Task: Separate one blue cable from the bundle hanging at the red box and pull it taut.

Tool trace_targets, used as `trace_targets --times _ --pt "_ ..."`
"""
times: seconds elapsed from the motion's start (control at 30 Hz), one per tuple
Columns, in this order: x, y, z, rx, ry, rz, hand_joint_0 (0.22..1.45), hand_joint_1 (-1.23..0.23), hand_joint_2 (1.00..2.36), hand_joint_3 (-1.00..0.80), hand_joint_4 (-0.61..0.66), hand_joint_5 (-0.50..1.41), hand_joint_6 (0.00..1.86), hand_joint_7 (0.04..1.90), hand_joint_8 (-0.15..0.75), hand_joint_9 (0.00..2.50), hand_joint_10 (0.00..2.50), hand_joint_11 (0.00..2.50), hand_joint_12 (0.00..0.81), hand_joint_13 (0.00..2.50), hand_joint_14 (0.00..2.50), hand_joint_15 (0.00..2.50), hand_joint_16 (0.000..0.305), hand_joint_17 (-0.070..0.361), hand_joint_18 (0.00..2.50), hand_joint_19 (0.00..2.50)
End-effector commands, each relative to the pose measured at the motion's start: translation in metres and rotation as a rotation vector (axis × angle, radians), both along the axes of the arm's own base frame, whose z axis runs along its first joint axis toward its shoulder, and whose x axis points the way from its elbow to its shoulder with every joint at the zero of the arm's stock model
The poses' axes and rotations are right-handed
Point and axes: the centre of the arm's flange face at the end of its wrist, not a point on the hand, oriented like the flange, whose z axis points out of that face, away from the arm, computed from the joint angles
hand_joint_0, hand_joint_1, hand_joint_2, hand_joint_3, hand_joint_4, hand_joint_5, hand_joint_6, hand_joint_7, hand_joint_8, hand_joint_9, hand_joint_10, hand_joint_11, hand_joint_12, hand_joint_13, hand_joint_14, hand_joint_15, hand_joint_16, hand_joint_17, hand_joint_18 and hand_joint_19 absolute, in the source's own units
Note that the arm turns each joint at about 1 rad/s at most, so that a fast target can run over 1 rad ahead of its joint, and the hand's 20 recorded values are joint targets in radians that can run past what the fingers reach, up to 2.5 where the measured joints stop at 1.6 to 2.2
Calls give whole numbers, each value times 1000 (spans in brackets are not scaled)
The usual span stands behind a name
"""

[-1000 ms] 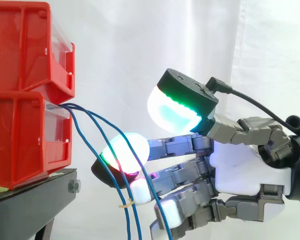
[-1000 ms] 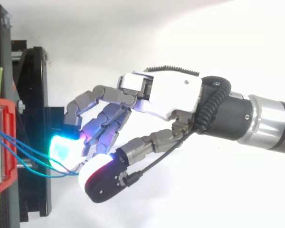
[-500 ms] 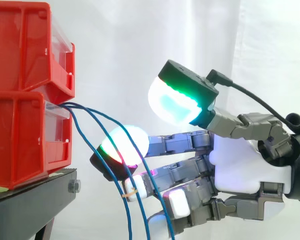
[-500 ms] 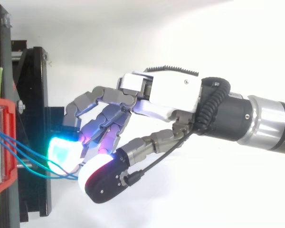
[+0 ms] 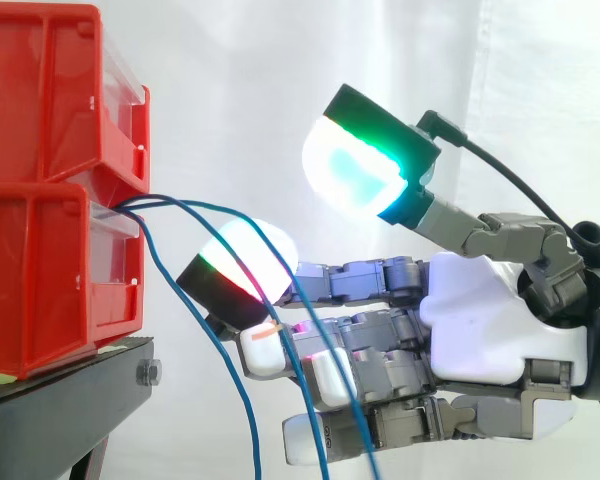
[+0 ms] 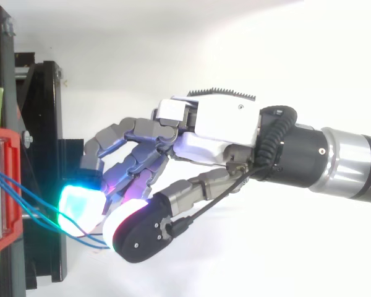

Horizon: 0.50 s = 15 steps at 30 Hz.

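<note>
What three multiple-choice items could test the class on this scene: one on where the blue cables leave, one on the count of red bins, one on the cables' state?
1. The blue cables come out at:
A the upper red bin
B the lower red bin
C the black stand

2. Red bins stacked in the side view:
A one
B two
C four

3. The cables:
A hang in slack curves
B run straight and taut
C lie coiled on the stand

Key:
1 B: they emerge at the lower bin's front.
2 B: the upper red bin sits on the lower one.
3 A: each cable bends downward and none is straight.
</note>
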Motion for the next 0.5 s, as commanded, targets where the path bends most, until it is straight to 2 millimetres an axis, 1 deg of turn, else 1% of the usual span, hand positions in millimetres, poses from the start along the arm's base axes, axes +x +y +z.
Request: trace_targets --times 0.0,0.13,0.33,0.47 --pt "0 2 1 23 -7 15 546 -675 1000 -500 202 -227 822 816 334 690 13 546 445 1015 11 271 50 113 737 428" --pt "1 3 0 29 -14 31 548 -673 1000 -500 202 -227 822 814 331 681 11 544 444 997 9 264 51 114 723 422" --pt "-2 3 -7 35 -10 35 558 -659 1000 -500 203 -227 821 803 337 681 15 520 438 1152 10 263 49 110 725 390" --pt "-2 4 -6 37 -25 44 564 -655 1000 -500 205 -227 821 808 337 682 11 511 425 1201 11 291 48 109 730 391"
